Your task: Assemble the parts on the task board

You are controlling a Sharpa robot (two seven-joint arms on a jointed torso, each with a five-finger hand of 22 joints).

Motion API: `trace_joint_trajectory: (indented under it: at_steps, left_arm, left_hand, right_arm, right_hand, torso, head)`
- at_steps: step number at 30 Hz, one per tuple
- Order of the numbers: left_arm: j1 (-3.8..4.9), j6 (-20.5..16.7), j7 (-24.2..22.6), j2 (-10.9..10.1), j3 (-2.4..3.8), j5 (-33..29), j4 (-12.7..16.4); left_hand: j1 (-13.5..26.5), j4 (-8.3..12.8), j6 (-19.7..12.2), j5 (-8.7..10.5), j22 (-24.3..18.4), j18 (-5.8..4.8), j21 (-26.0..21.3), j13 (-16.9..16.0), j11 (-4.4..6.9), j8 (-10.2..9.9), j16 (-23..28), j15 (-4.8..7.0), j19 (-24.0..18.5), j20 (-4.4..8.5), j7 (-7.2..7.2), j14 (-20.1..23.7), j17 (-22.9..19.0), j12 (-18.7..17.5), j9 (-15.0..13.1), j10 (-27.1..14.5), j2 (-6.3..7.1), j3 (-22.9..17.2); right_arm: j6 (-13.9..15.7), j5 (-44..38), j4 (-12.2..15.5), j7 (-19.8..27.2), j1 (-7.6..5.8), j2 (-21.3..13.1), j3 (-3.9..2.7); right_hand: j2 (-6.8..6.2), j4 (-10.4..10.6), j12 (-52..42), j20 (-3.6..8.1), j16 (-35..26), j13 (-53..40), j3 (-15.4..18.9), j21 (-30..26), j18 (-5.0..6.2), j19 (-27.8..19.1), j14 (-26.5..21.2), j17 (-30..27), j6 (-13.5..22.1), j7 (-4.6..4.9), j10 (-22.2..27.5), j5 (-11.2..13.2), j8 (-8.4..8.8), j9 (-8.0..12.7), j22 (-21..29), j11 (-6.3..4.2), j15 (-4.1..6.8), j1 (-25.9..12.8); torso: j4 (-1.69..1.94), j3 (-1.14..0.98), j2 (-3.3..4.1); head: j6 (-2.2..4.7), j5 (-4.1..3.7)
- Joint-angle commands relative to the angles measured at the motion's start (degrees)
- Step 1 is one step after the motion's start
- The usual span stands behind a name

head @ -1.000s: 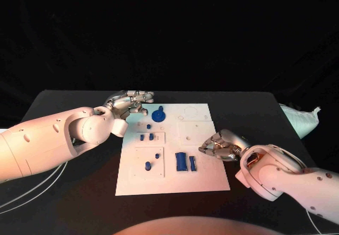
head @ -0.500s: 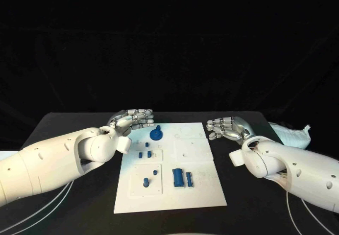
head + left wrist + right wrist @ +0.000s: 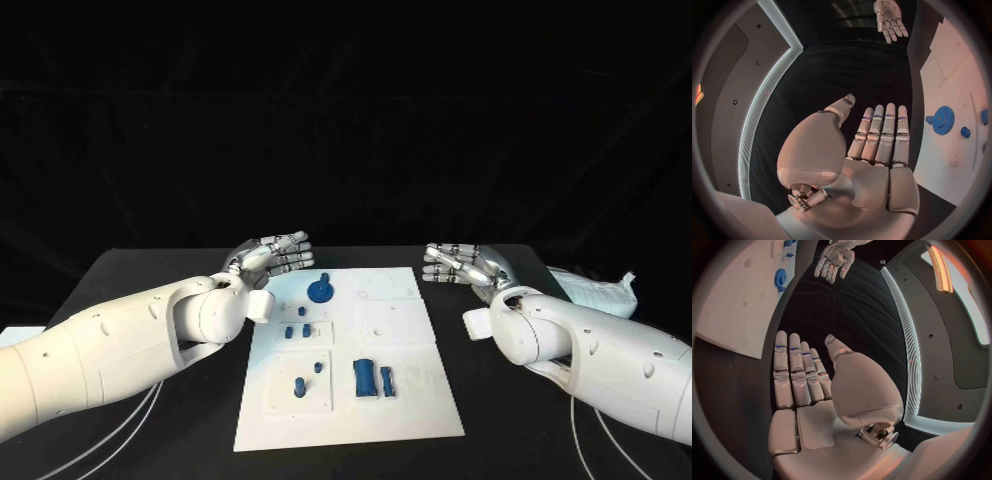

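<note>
The white task board (image 3: 411,405) lies in the middle of the black table. A blue gear (image 3: 320,290) stands near its far left corner, small blue pegs (image 3: 297,331) sit in the left panels, and a blue block (image 3: 366,378) lies nearer me. My left hand (image 3: 274,253) hovers off the board's far left corner, fingers straight and apart, holding nothing. My right hand (image 3: 459,263) is off the far right corner, also flat and empty. In the left wrist view the left hand (image 3: 873,145) lies beside the gear (image 3: 943,120). The right wrist view shows the right hand (image 3: 804,385) beside the board (image 3: 742,300).
A white bag (image 3: 599,290) lies at the table's right edge, behind my right arm. White cables (image 3: 130,425) run over the table under my left arm. Bare black table surrounds the board on all sides.
My right hand has left the board's right edge, moved away to the far right corner and uncurled its fingers. The left hand's fingers have straightened. The camera view has also shifted.
</note>
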State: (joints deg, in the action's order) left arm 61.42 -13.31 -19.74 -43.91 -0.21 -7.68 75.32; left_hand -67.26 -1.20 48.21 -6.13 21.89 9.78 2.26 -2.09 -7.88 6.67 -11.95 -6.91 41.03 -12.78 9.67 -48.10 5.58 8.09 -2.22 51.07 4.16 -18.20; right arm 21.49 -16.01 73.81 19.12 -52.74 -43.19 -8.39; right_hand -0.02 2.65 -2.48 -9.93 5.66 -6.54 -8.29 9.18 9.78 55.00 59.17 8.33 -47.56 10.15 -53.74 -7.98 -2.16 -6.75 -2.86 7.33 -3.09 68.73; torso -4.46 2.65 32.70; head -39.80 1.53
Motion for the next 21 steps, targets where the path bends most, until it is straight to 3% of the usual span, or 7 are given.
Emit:
trace_joint_trajectory:
  at_steps: [1, 6, 8, 10, 14, 15, 21]
  left_arm:
    - [-0.05, -1.5, -0.6, 0.0, 0.03, 0.5, 0.8]
    - [-0.27, -6.8, -2.3, -0.1, 0.07, 1.8, 3.3]
    - [-0.38, -9.5, -3.1, -0.2, 0.08, 2.4, 4.6]
    - [-0.55, -13.5, -4.5, -0.3, 0.11, 3.4, 6.5]
    - [-0.83, -20.4, -6.7, -0.5, 0.15, 5.1, 9.7]
    - [-0.89, -21.9, -7.2, -0.5, 0.16, 5.5, 10.4]
    - [-1.16, -28.4, -9.3, -0.7, 0.2, 7.1, 13.5]
  left_hand:
    - [21.4, 1.2, -15.4, 1.92, -7.0, -3.24, -2.3, 2.1, 2.5, -2.1, 3.8, 2.21, -13.1, 4.08, -3.11, 15.3, -5.6, -2.6, 2.2, -16.3, -4.16, 5.8]
    - [30.0, 1.2, -21.5, 6.13, -9.8, -4.18, -2.3, 2.1, 3.5, -6.7, 5.3, 6.91, -18.3, 5.74, -4.36, 21.5, -5.6, -3.6, 2.2, -22.8, -4.16, 8.1]
    - [33.0, 1.2, -23.7, 6.13, -10.7, -4.18, -2.3, 2.1, 3.85, -6.7, 5.8, 6.91, -20.1, 6.28, -4.77, 23.6, -5.6, -3.9, 2.2, -25.0, -4.16, 8.9]
    - [36.1, 1.2, -25.9, 6.13, -11.7, -4.79, -2.3, 2.1, 7.88, -6.7, 6.4, 6.91, -22.0, 6.86, -5.22, 25.8, -5.6, -8.1, 2.2, -27.4, -4.16, 9.8]
    - [40.8, 1.2, -29.2, 6.13, -13.3, -5.39, -2.3, 2.1, 7.88, -6.7, 7.2, 6.91, -24.9, 7.77, -9.67, 29.2, -5.6, -8.1, 2.2, -31.0, -4.16, 11.0]
    - [41.5, 1.2, -29.7, 6.13, -13.5, -5.39, -2.3, 2.1, 7.88, -6.7, 7.3, 6.91, -25.3, 7.91, -9.67, 29.7, -5.6, -8.1, 2.2, -31.5, -4.16, 11.2]
    - [46.9, 1.2, -33.7, 6.13, -15.3, -9.78, -2.3, 2.1, 7.88, -6.7, 12.0, 6.91, -28.6, 12.78, -9.67, 33.6, -5.6, -8.1, 2.2, -35.6, -4.16, 12.7]
  right_arm:
    - [1.7, 1.0, 1.1, 0.8, -0.46, 0.0, 0.44]
    - [6.9, 4.7, 4.9, 3.2, -2.19, -0.4, 2.42]
    - [9.7, 6.7, 6.8, 4.5, -3.1, -0.6, 3.46]
    - [13.5, 9.4, 9.6, 6.3, -4.37, -0.9, 4.91]
    - [18.3, 12.9, 13.0, 8.6, -5.98, -1.2, 6.74]
    - [19.2, 13.6, 13.7, 9.1, -6.29, -1.3, 7.1]
    - [22.5, 15.9, 16.0, 10.6, -7.36, -1.5, 8.33]
  right_hand:
    - [0.02, -2.7, 2.5, 3.17, -5.7, 2.1, 2.7, -2.9, -3.3, -17.5, -18.9, -2.7, 15.2, -3.24, 17.1, 2.5, 2.16, 2.2, 2.9, -2.33, 3.09, -21.9]
    - [0.02, -2.7, 2.5, 4.44, -5.7, 6.5, 3.7, -4.1, -4.24, -24.6, -26.4, -3.7, 21.3, -4.53, 24.0, 3.6, 2.16, 6.8, 2.9, -3.28, 3.09, -30.7]
    - [0.02, -2.7, 2.5, 4.88, -5.7, 6.5, 3.9, -4.5, -4.24, -27.0, -29.1, -4.1, 23.3, -4.98, 26.3, 3.9, 2.16, 6.8, 2.9, -7.33, 3.09, -33.7]
    - [0.02, -2.7, 2.5, 5.33, -5.7, 6.5, 8.3, -4.9, -4.87, -29.5, -31.8, -8.3, 25.5, -5.46, 28.8, 8.0, 2.16, 6.8, 2.9, -7.33, 3.09, -36.9]
    - [0.02, -2.7, 2.5, 9.93, -5.7, 6.5, 8.3, -9.2, -5.47, -33.0, -35.5, -8.3, 28.6, -6.1, 32.2, 8.0, 2.16, 6.8, 2.9, -7.33, 3.09, -41.2]
    - [0.02, -2.7, 2.5, 9.93, -5.7, 6.5, 8.3, -9.2, -5.48, -33.9, -36.5, -8.3, 29.3, -10.15, 33.1, 8.0, 2.16, 6.8, 2.9, -7.33, 3.09, -42.3]
    - [0.02, -2.7, 2.5, 9.93, -5.7, 6.5, 8.3, -9.2, -9.78, -38.3, -41.2, -8.3, 33.1, -10.15, 37.5, 8.0, 2.16, 6.8, 2.9, -7.33, 3.09, -47.8]
  torso:
    - [0.68, -0.37, -0.2]
    - [2.73, -1.6, -0.91]
    - [3.43, -2.03, -1.16]
    - [4.05, -2.41, -1.37]
    - [4.46, -2.65, -1.51]
    - [4.46, -2.65, -1.51]
    - [4.46, -2.65, -1.51]
  head:
    - [0.76, -0.27]
    - [3.28, -0.95]
    - [4.15, -1.19]
    - [4.92, -1.4]
    - [5.42, -1.53]
    - [5.42, -1.53]
    - [5.42, -1.53]
